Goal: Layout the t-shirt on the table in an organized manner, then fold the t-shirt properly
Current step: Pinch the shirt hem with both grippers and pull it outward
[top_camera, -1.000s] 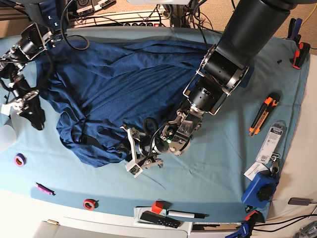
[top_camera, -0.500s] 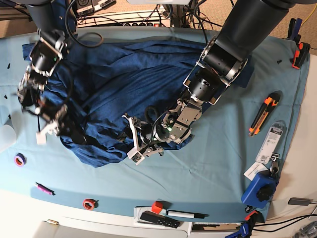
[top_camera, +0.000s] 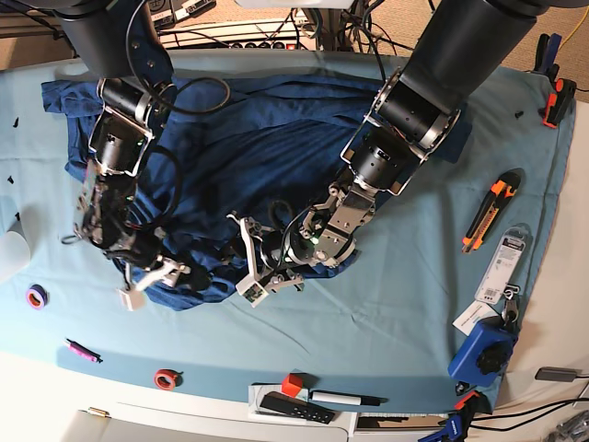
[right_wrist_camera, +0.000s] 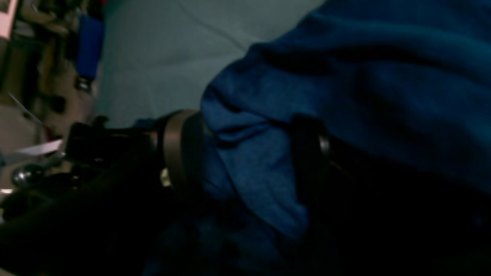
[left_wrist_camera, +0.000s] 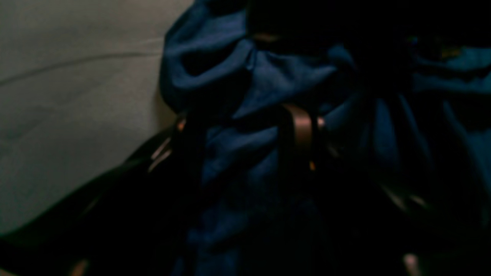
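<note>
The dark navy t-shirt [top_camera: 239,147] lies crumpled across the left and middle of the teal-covered table [top_camera: 386,322]. My left gripper [top_camera: 248,262] is at the shirt's near edge. In the left wrist view its jaws [left_wrist_camera: 245,130] stand apart with bunched shirt cloth [left_wrist_camera: 268,76] between them, beside bare table [left_wrist_camera: 57,96]. My right gripper [top_camera: 149,284] is at the shirt's near-left corner. In the right wrist view its jaws [right_wrist_camera: 243,151] stand apart around a shirt fold [right_wrist_camera: 345,76], with table [right_wrist_camera: 161,50] behind.
An orange utility knife [top_camera: 490,212] and a blue tool [top_camera: 483,354] lie at the right. A purple tape roll [top_camera: 36,296], a pink marker [top_camera: 81,351] and a red tape roll [top_camera: 166,378] lie near the front left. A remote [top_camera: 294,405] is at the front edge.
My right arm swung from the table's left edge in over the shirt and down to its near-left corner. My left gripper shifted slightly and stayed at the shirt's near edge.
</note>
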`<state>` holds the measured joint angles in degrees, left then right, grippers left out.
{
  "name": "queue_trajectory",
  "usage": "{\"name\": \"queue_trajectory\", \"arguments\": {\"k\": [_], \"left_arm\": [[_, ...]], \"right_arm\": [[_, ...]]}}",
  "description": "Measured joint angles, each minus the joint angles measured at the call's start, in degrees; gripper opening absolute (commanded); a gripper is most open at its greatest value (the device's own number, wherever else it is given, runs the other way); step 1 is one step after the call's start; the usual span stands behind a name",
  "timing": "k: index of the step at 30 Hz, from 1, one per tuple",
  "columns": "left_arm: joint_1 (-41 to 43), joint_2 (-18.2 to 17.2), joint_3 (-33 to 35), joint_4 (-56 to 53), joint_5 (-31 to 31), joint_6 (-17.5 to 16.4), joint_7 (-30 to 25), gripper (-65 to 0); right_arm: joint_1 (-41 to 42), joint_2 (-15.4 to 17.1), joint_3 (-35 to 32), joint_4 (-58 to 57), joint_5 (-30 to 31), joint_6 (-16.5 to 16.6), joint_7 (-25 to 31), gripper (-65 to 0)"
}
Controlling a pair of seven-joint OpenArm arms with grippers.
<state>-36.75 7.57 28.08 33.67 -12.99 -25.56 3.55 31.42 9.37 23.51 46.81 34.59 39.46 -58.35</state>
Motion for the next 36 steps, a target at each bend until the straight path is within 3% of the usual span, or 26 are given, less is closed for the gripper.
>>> {"name": "queue_trajectory", "arguments": {"k": [2, 3, 6, 7, 11, 15, 22, 31, 36], "left_arm": [[0.02, 0.00, 0.00, 0.00, -0.07, -0.02, -0.07, -35.6], [0.04, 0.00, 0.00, 0.00, -0.02, -0.04, -0.17, -35.6], [0.09, 0.00, -0.02, -0.04, 0.31, -0.02, 0.15, -35.6], [0.04, 0.00, 0.00, -0.04, 0.28, 0.00, -0.09, -35.6], [0.07, 0.00, 0.00, -0.04, 0.35, 1.42, -1.55, -35.6], [-0.17, -0.94, 0.02, -0.04, 2.89, 7.39, -2.36, -35.6], [-0.26, -7.67, -0.02, -0.04, 2.91, 16.83, -3.58, -35.6], [-0.39, -12.28, -0.02, 0.07, 2.47, 18.67, -4.15, -35.6], [-0.42, -12.79, 0.00, 0.11, 2.47, 19.17, -4.13, -35.6]], "right_arm": [[0.02, 0.13, -3.89, 0.02, -2.10, 0.00, 1.64, -29.9], [0.02, 0.13, -5.95, 0.02, -3.43, 0.02, 1.86, -33.9], [0.04, -0.33, -11.02, 0.02, -6.34, -0.02, 2.43, -63.0], [0.02, -0.52, -12.07, 0.02, -6.10, -0.04, 2.47, -65.0], [0.02, -0.63, -13.07, 0.02, -5.77, -0.70, 4.33, -65.0], [0.37, -0.66, -13.03, 0.02, -1.86, -0.61, 4.09, -65.0], [3.54, -2.45, -13.03, 0.02, -0.63, -0.57, 3.48, -65.0], [6.25, -9.20, -13.03, 0.02, -0.76, -0.37, 3.10, -65.0], [6.21, -11.17, -13.03, 0.02, -1.09, -0.39, 3.08, -65.0]]}}
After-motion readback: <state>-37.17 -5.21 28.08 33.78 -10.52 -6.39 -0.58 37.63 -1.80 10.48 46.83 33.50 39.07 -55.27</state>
